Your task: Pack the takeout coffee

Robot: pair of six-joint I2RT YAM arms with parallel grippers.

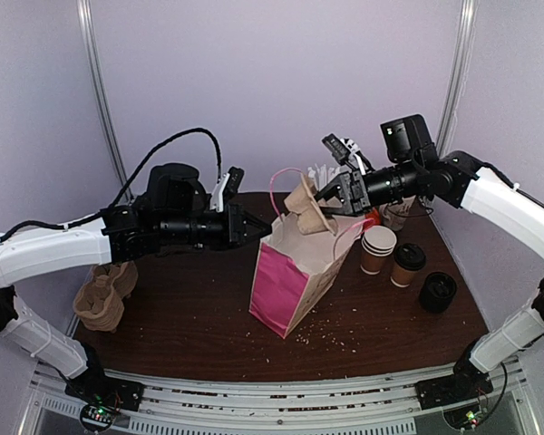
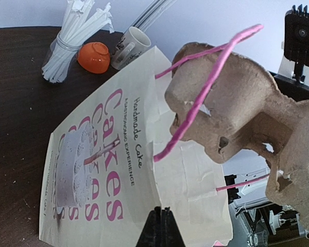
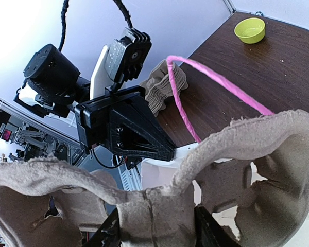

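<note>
Brown paper coffee cups stand right of the bag: a stack without lids, one with a black lid. The pink-and-white paper bag stands open at the table's middle. My left gripper is shut on the bag's rim. My right gripper grips a brown pulp cup carrier and holds it at the bag's mouth, partly between the pink handles. The carrier fills the right wrist view, with that gripper clamped on its middle ridge, and shows in the left wrist view.
A round black item sits near the right front. A stack of pulp carriers lies at the left. An orange bowl, a cream mug and a jar of straws stand behind the bag. A green bowl sits far off.
</note>
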